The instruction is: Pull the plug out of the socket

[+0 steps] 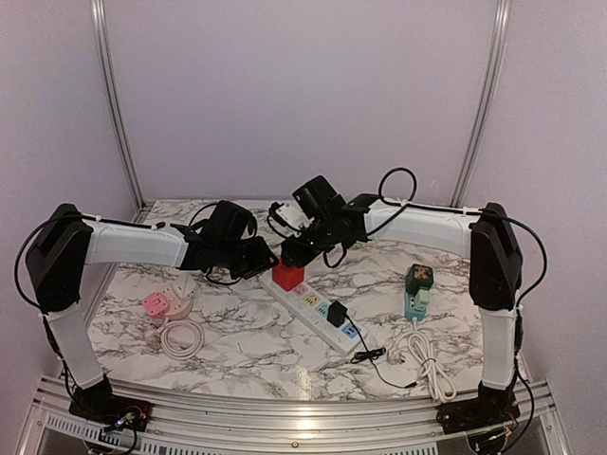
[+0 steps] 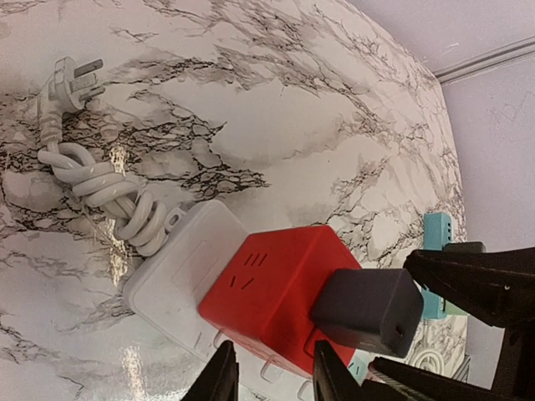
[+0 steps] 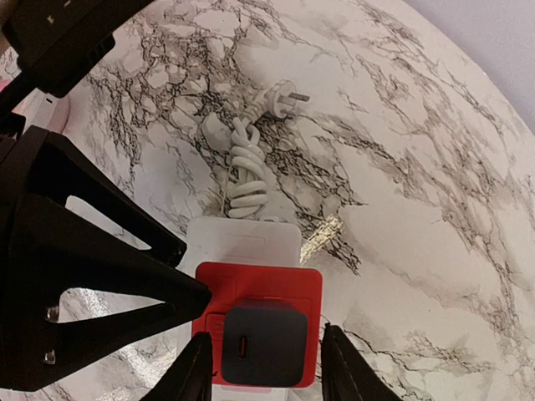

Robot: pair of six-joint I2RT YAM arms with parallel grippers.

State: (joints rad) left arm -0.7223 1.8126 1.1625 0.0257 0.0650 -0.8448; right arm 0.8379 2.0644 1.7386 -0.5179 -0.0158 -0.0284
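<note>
A dark grey charger plug (image 3: 265, 342) sits in the top face of a red cube socket (image 3: 259, 280), which stands on the end of a white power strip (image 1: 318, 313). My right gripper (image 3: 269, 372) is open, one finger on each side of the plug and cube, apart from both. My left gripper (image 2: 274, 376) is open, its fingers straddling the lower edge of the red cube (image 2: 276, 292) over the strip. The plug (image 2: 368, 311) shows there too. In the top view both grippers, left (image 1: 266, 258) and right (image 1: 299, 251), meet at the cube (image 1: 287, 276).
A black plug with a thin cable (image 1: 337, 311) sits further along the strip. The strip's coiled white cord and plug (image 3: 247, 167) lie behind it. A pink socket with a white cord (image 1: 161, 303) is at the left, a teal socket with a green adapter (image 1: 417, 289) at the right.
</note>
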